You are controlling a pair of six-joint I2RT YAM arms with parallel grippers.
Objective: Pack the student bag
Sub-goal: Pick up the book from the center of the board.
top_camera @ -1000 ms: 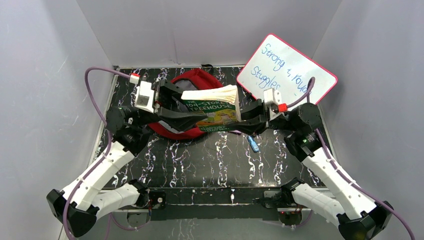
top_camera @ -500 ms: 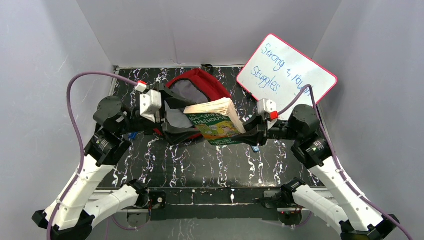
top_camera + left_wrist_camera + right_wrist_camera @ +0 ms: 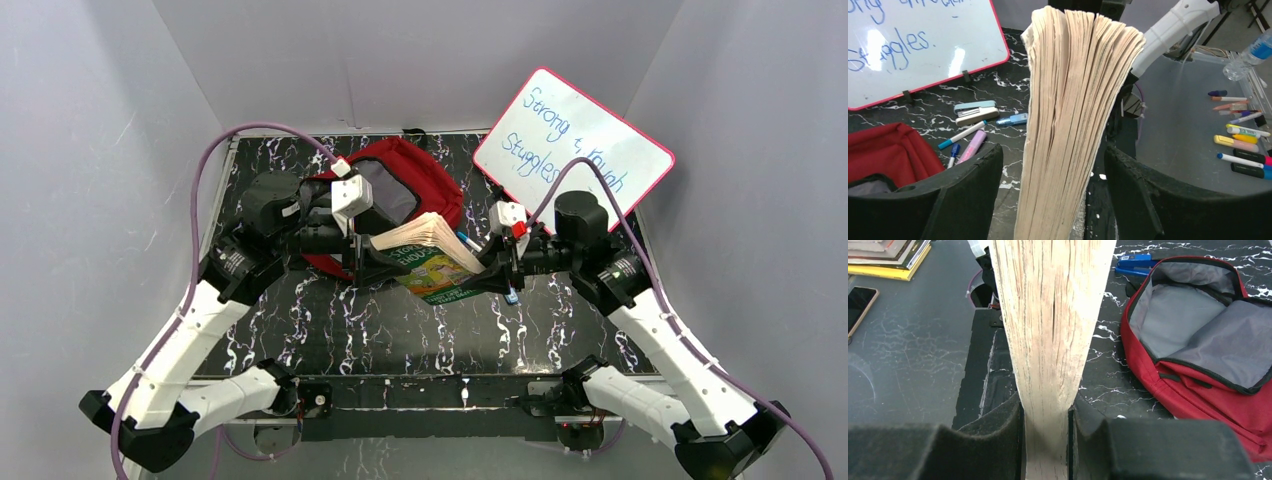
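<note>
**Book in the air just short of the bag mouth, single-gripper hold**

Top: student bag (image 3: 432, 172) lies open at the counter's far edge, left of centre, with the book (image 3: 432, 258) tilted just in front of it and the whiteboard (image 3: 575, 135) at the far right corner.
Left wrist: left gripper (image 3: 1050, 150) is open, jaws straddling the page block with gaps. Markers (image 3: 963, 134) and a stapler (image 3: 975, 112) are loose on the counter beyond.
Right wrist: right gripper (image 3: 1045, 412) is clamped on the book.
Risk: one pinch, so the pages could fan or the book pivot, and a corner could snag the soft zipper rim. The left arm looks to crowd the opening.

One bag (image 3: 412, 153), one book (image 3: 427, 240), one whiteboard (image 3: 572, 132).
</note>
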